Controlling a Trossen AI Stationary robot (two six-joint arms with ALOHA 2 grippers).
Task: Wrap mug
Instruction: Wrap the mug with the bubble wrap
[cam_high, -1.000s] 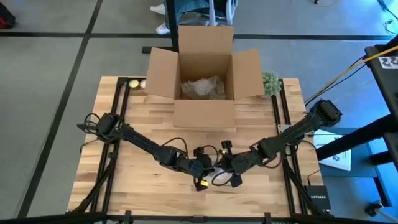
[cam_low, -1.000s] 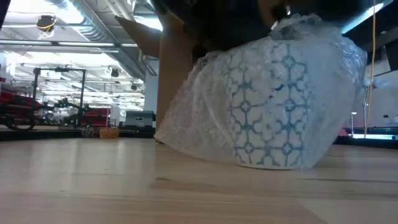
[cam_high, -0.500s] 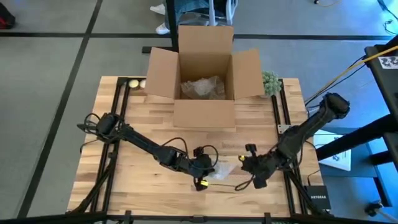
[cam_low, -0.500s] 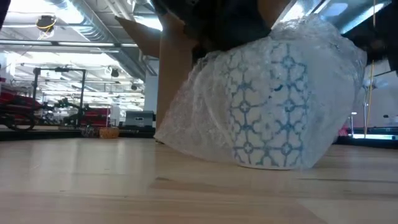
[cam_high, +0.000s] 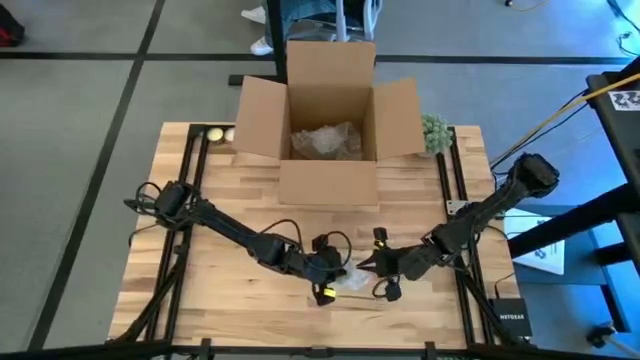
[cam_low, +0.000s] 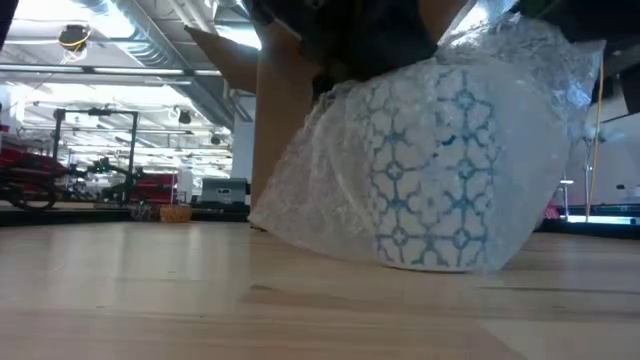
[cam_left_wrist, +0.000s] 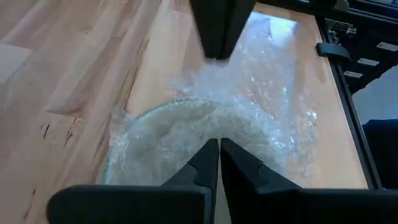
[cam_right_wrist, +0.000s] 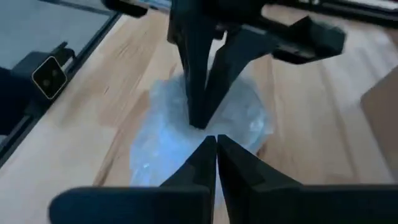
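1. Left gripper (cam_high: 333, 270): held low over the front middle of the table (cam_high: 230, 300), directly above the wrapped mug. In the left wrist view its fingers (cam_left_wrist: 205, 165) are pressed together on a fold of bubble wrap (cam_left_wrist: 211, 134) at the top of the bundle.
2. Mug (cam_low: 430, 170): a white mug with a blue lattice pattern, standing on the tabletop and loosely enclosed in clear bubble wrap. In the low view the film bulges out on both sides and rises to a loose peak above the rim.
3. Right gripper (cam_high: 372, 268): just beside the bundle on its right flank. In the right wrist view its fingers (cam_right_wrist: 208, 158) are closed with their tips at the wrap's edge; whether any film lies between them cannot be told.
4. Cardboard box (cam_high: 330, 120): open at the back of the table, with crumpled wrap already inside.
5. Risks, as a judgement: the wrap is not sealed, so releasing the pinch may let it spring open. A pull from either gripper could tip or drag the mug, and a thin pinched fold could tear or slip free.
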